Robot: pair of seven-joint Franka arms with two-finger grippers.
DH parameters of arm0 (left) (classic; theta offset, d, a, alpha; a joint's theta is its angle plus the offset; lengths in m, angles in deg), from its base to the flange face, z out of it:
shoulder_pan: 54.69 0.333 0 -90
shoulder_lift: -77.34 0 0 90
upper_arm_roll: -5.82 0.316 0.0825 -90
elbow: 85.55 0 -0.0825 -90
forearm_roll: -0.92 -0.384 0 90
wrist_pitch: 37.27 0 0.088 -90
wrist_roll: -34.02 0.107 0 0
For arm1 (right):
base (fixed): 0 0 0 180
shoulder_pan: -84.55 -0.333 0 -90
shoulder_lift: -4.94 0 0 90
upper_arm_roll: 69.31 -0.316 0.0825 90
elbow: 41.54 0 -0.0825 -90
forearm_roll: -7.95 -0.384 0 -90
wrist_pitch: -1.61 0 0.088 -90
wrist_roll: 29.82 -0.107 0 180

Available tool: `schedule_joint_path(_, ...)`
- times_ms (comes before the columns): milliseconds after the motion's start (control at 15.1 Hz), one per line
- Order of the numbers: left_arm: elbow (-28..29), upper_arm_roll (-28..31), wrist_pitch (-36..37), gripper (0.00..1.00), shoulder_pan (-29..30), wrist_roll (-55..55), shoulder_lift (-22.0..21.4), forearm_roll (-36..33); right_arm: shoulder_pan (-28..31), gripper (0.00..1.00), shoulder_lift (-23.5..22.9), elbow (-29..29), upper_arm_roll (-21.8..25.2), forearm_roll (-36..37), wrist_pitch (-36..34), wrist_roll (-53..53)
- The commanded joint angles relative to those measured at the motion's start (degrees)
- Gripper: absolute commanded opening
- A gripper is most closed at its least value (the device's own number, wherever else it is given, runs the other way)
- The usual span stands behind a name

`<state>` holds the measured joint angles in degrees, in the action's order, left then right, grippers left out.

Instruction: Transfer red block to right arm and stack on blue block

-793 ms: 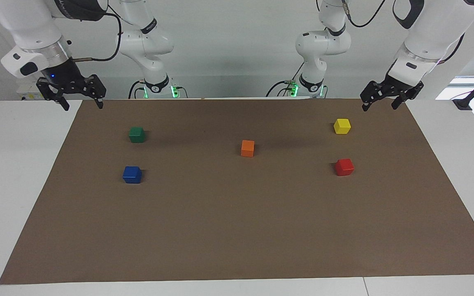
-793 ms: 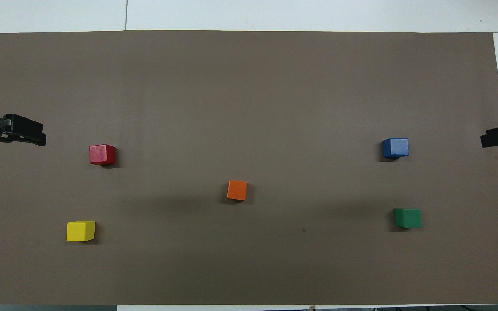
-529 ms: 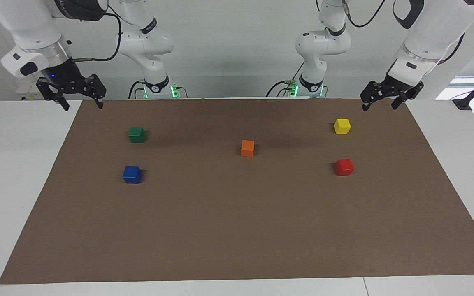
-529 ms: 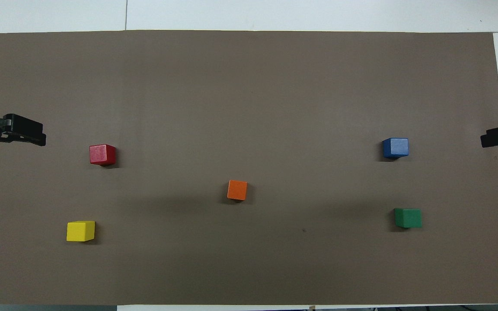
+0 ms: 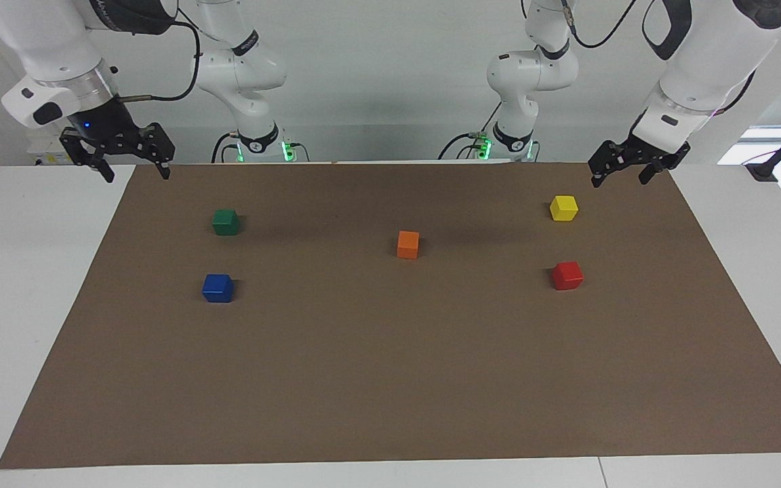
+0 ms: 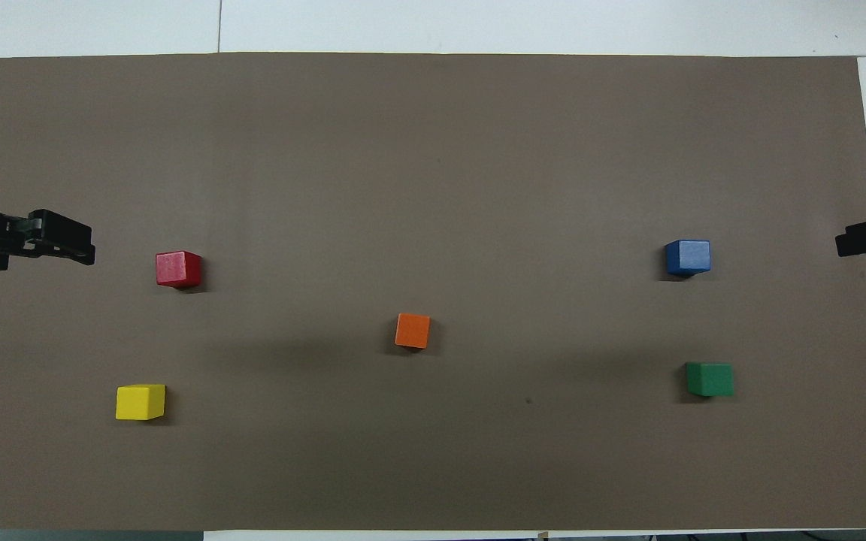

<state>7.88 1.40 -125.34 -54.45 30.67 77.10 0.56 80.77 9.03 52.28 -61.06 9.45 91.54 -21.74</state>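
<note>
A: Which step is in hand?

B: The very first, I judge. The red block (image 5: pixel 567 275) sits untouched on the brown mat (image 5: pixel 390 379), toward the left arm's end of the table, so nothing has been picked up or handed over yet.

A: And the left gripper (image 5: pixel 619 173)?

B: It hangs in the air over the mat's edge at the left arm's end, about midway along it, well apart from the red block. Its fingers stand spread and hold nothing. The yellow block (image 5: pixel 563 207) lies nearer the robots than the red block.

A: What does the next move call for?

B: As I read it, the left gripper must travel across to above the red block, with the yellow one well off to the side, then come down with its fingers astride the cube and close on it.

A: The right arm?

B: It waits. The right gripper (image 5: pixel 135 171) hovers by the middle of the mat's edge at its own end, fingers open and empty. The blue block (image 5: pixel 217 287) lies at that end, farther from the robots than the green block (image 5: pixel 225 221). The orange block (image 5: pixel 407 244) sits mid-mat, about where a handover might pass.
</note>
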Motion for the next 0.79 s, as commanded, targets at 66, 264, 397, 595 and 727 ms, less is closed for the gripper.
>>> schedule_joint_path(66, 6.31, 0.73, -8.68, 1.0, -0.67, 0.1, -0.73, 0.8, 1.05, 1.0, 0.74, 0.39, -0.77, -0.27, -0.55, -0.61)
schedule_joint_path(264, 12.02, 0.82, -16.58, 1.0, -0.67, 0.1, 0.68, 0.71, 1.14, 1.0, 2.67, 4.16, -0.6, -5.0, -0.03, -0.87)
schedule_joint_path(397, 17.28, 1.25, -23.69, 1.0, -1.19, 0.45, 1.47, 0.71, 1.93, 1.0, 3.46, 6.63, -0.6, -9.3, 1.28, -0.87)
schedule_joint_path(595, 23.45, 2.14, -33.46, 1.0, -1.9, 0.45, 3.4, 0.62, 2.2, 1.0, 4.17, 10.5, -0.6, -16.24, 2.96, -0.61)
schedule_joint_path(727, 23.82, 2.22, -35.15, 1.0, -1.9, 0.45, 5.59, 0.36, 2.28, 1.0, 4.17, 12.43, -0.6, -21.16, 4.01, -0.26)
